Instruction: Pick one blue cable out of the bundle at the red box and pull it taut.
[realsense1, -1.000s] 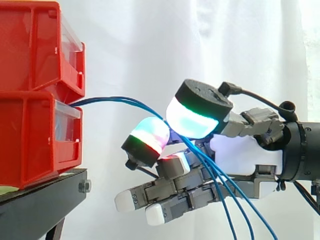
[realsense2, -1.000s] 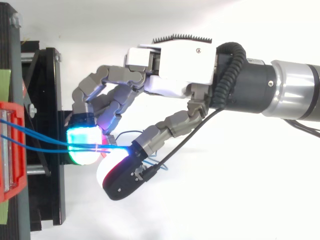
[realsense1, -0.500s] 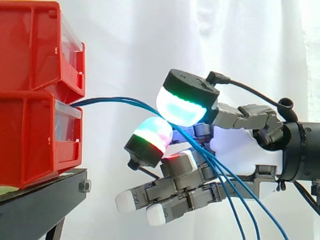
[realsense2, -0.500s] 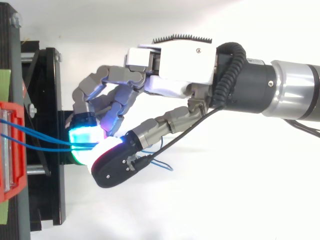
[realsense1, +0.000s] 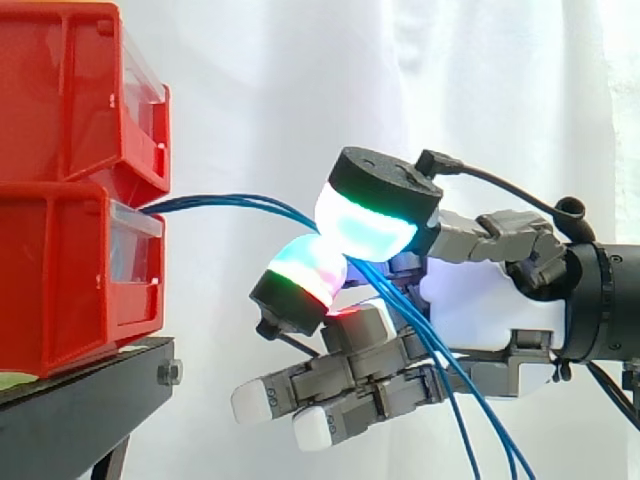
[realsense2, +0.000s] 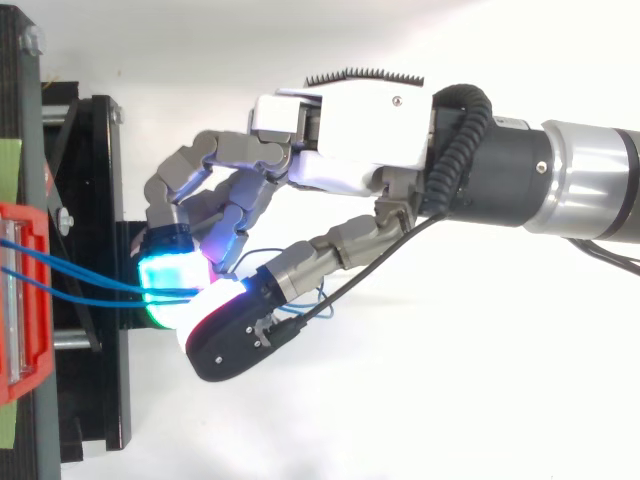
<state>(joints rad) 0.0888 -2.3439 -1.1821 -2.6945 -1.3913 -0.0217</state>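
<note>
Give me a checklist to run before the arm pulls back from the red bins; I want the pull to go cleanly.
1. Grip closed: the hand's fingers pinch the blue cables between two glowing pads: ok.
2. One cable singled out: several strands pass through the pinch: not ok.
3. Tension: the cables arc, slack, between the lower red bin and the pinch: not ok.
4. Far ends anchored: they run into that bin, ends hidden: cannot tell.
5. Clearance: the hand is apart from that bin and the black stand: ok.
</note>
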